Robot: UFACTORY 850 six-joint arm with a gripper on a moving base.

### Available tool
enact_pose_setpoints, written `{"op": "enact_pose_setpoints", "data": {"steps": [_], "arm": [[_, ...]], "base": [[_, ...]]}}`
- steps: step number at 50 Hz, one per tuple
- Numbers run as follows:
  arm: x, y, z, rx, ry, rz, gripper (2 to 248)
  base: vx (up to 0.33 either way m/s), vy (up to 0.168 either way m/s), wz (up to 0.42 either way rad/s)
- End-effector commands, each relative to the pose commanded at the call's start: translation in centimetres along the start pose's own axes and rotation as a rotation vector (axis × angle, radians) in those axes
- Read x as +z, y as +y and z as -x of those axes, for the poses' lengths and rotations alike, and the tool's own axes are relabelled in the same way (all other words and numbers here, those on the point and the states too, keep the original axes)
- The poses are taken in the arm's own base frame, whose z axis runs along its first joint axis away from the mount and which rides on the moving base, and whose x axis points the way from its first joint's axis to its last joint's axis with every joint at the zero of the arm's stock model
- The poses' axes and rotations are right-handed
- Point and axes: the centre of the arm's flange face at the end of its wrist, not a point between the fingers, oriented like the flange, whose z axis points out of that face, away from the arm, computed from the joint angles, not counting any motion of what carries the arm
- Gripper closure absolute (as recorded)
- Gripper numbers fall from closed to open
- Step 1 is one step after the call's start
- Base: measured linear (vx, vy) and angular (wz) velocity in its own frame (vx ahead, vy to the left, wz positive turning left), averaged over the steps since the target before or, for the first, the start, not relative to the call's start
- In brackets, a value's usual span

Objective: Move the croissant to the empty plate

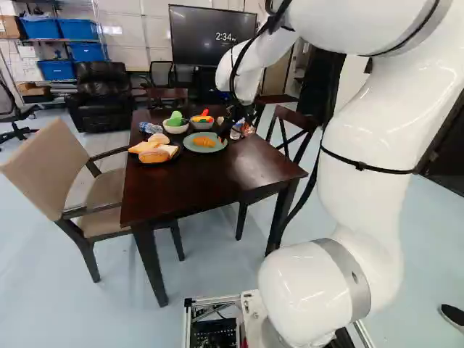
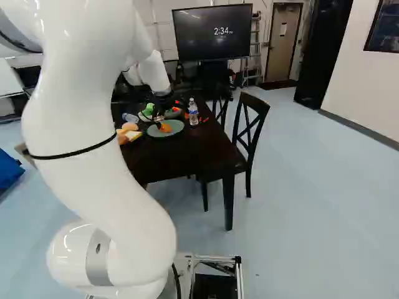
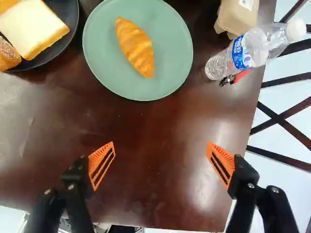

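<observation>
Glossy white arm (image 1: 362, 210), black cable (image 1: 233, 76), thin black strap (image 1: 360, 167) (quite snug), grey joint band (image 1: 354, 279)

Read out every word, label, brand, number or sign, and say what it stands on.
"2:34 PM": on the big screen.
Blue label on the bottle: too blurred to read.
White label on the carton: too small to read.
Paper on the door: too small to read.

This looks like a robot lab: a big white arm (image 1: 362, 152), blue bins (image 1: 78, 30), a ladder (image 2: 256, 51) and a wide screen (image 2: 212, 34).
</observation>
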Motion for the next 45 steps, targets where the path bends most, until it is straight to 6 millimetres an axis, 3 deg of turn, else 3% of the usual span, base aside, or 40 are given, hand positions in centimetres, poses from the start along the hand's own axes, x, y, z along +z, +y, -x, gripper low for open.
{"op": "enact_pose_setpoints", "data": {"steps": [45], "arm": [[-3.1,2.1,8.2,0.145,0.017,0.046,3]], "base": [[0.0,0.0,0.0]]}}
